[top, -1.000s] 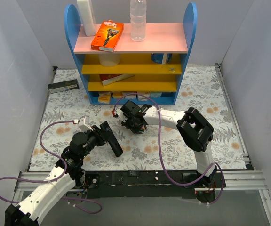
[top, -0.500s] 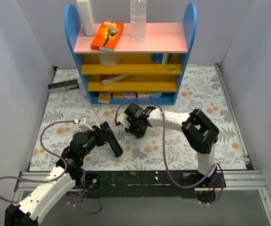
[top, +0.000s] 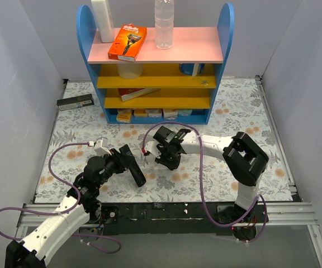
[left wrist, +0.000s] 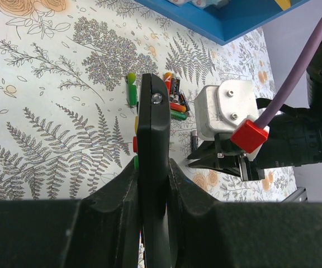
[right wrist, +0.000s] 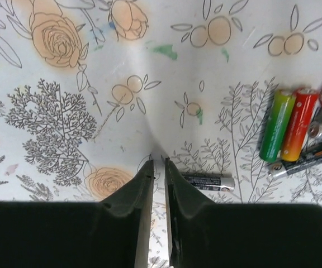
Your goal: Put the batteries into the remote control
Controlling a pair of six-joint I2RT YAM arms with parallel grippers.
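Left tool [left wrist: 152,184] clamps the remote [left wrist: 152,167], lower centre of its wrist view. Right tool [right wrist: 158,173] is nearly closed, holding nothing. Batteries [right wrist: 295,134] lie on the bench [right wrist: 66,67], right of frame.

Your left arm reaches up and to the right from its base at the near left corner, its wrist raised off the table. Your left gripper [left wrist: 152,184] has its fingers [left wrist: 122,192] pressed tight against both sides of the remote control [left wrist: 152,145]. Your right arm folds at a high elbow and stretches leftward, wrist tipped down. Your right gripper [right wrist: 157,167] shows only a thin slit between its fingertips [right wrist: 146,173], with nothing between them.
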